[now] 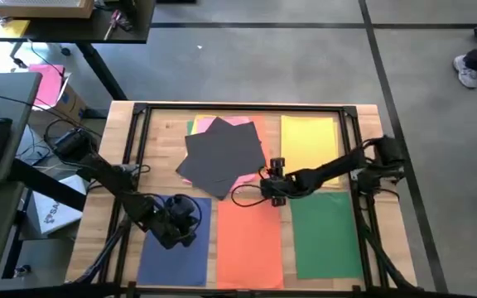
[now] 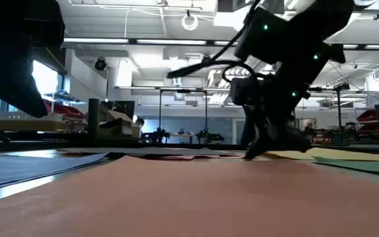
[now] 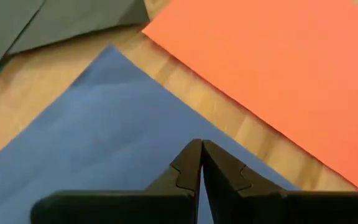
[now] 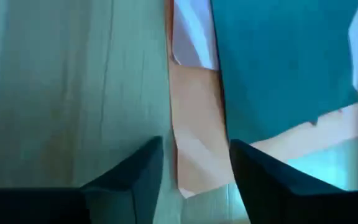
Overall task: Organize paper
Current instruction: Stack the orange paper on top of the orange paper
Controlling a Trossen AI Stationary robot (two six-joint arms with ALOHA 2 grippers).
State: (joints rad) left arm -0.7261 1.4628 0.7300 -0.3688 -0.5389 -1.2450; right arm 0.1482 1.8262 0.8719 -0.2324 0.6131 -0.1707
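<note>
We see four sheets laid flat on the table (image 1: 122,124); the dark grey sheet (image 1: 222,153) tops an unsorted pile. Right pincer (image 1: 273,184), fingers apart, empty, hovers beside it; left pincer (image 3: 201,163) closed, empty.

The left arm reaches in from the left edge of the surface (image 1: 122,116), bends at the elbow, and ends with its wrist near the surface's front left part. The left pincer (image 3: 201,149) points down toward the surface, its two dark fingers pressed together tip to tip. The right arm stretches from the right edge of the surface toward its middle, forearm nearly level. The right pincer (image 4: 194,155) sits low over the surface's centre, fingers spread with a clear gap between them.
</note>
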